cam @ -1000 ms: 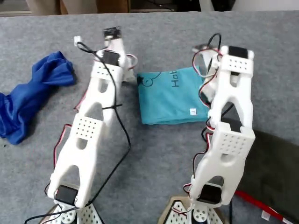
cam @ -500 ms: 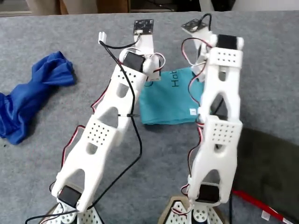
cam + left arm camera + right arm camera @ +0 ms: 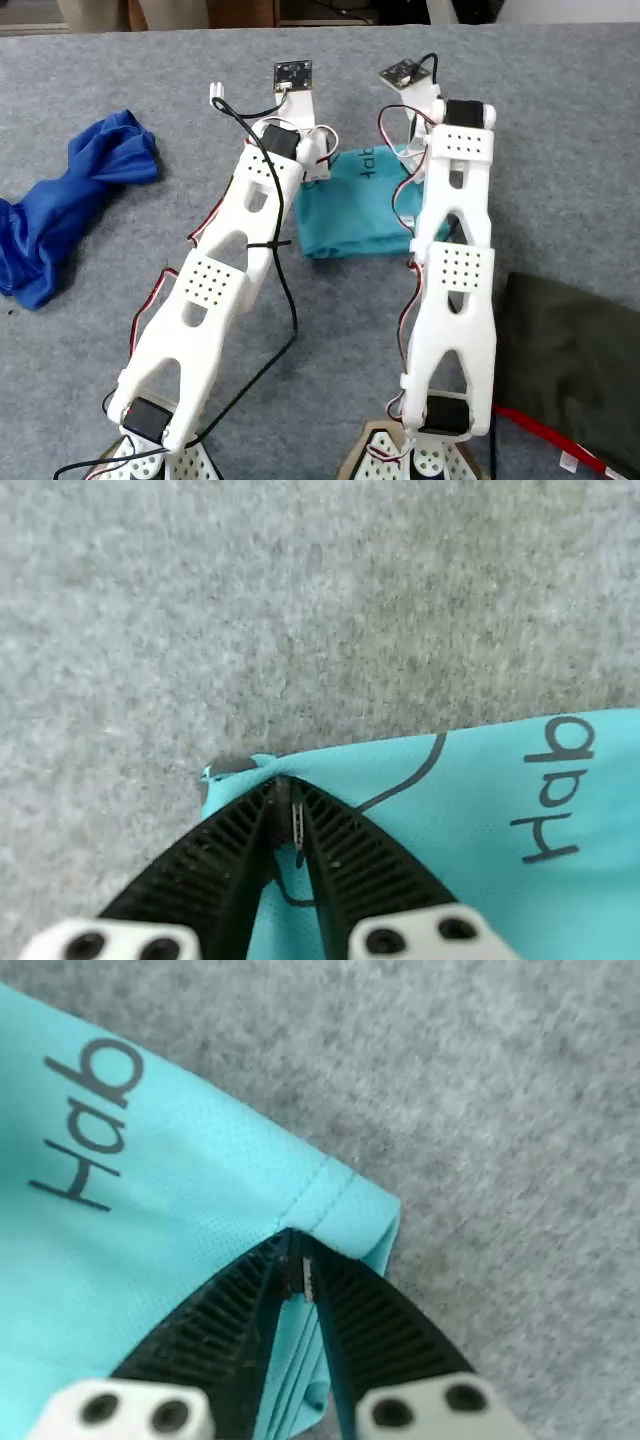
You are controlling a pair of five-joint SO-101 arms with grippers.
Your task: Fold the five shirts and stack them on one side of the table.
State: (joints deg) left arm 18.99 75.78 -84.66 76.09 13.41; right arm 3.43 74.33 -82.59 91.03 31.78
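While the folded teal shirt [image 3: 350, 210] lies at the middle of the table [image 3: 560, 120], we have the left jaws resting shut on one far corner, the right jaws on the other; a blue shirt [image 3: 75, 195] lies crumpled well apart.

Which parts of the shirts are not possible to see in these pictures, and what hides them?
1. High view: the left arm and right arm cover the teal shirt's far corners.
2. High view: the left edge cuts the blue shirt, the right edge the dark shirt.
3. Wrist views: the shut left pincer and right pincer hide the cloth under their tips; the layers cannot be counted.
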